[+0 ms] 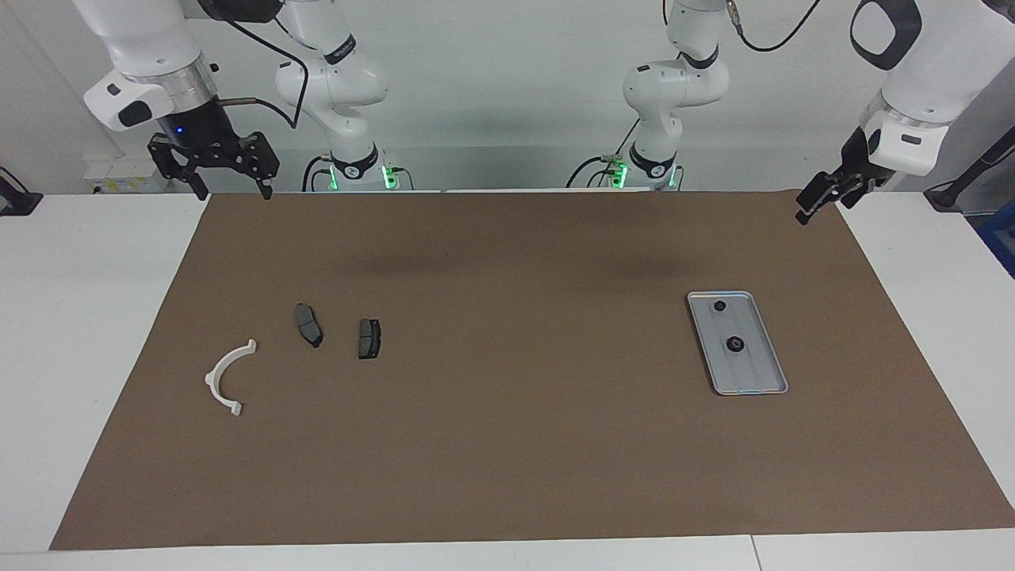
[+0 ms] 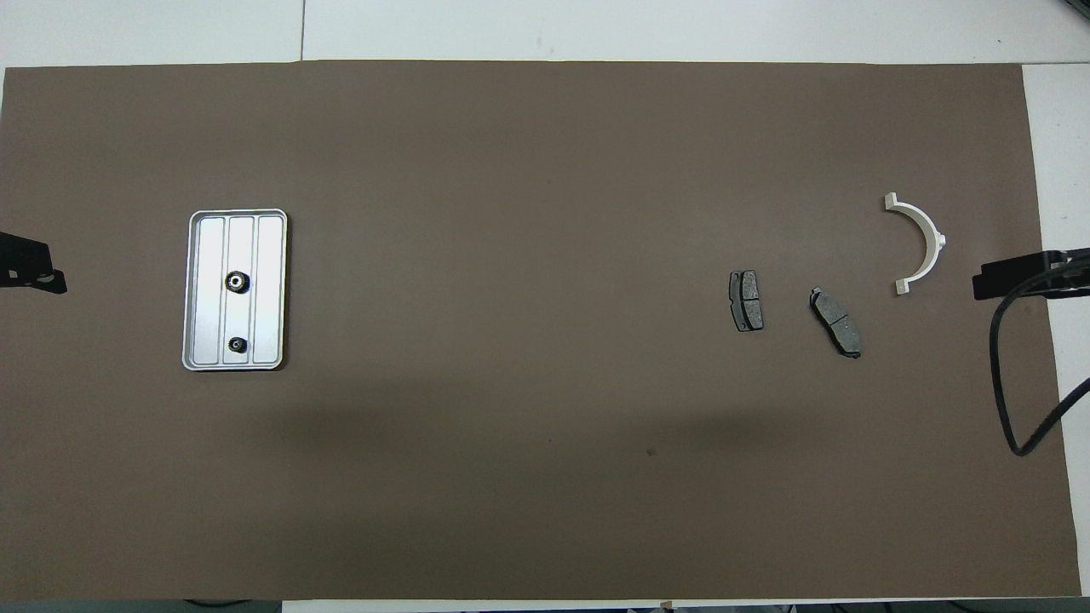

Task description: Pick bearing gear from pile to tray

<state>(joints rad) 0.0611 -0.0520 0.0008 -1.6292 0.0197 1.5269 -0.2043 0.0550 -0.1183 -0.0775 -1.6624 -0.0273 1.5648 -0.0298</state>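
My left gripper (image 1: 817, 202) hangs in the air over the end of the brown mat (image 1: 507, 444), about midway between my own edge of the bench (image 1: 71, 317) and the far edge, at the left arm's end. Its fingers are released and it carries nothing. In the overhead view only its black tip (image 2: 30, 271) shows at the picture's border.

My right gripper (image 1: 230, 189) waits, raised over the mat's other end, about midway between my own edge and the far edge, at the right arm's end. Its fingers are spread apart and empty as well.

The tray (image 1: 761, 381) lies flat on the mat toward the left arm's end of the bench, roughly midway between my edge and the edge away from me. Two bearing gears lie in it, well apart from each other: one bearing gear (image 1: 735, 344) (image 2: 237, 282) about in the middle of the tray, a smaller bearing gear (image 1: 719, 306) (image 2: 238, 345) close to the tray's short rim that faces me.

What is left of the pile (image 1: 301, 349) lies toward the right arm's end of the bench: two brake pads, one brake pad (image 1: 369, 339) (image 2: 746, 300) and a second brake pad (image 1: 308, 324) (image 2: 836, 321) beside it, not touching. The white half-ring bracket (image 1: 226, 379) (image 2: 921, 243) lies closer to the bench's end edge and farther from me than the pads.
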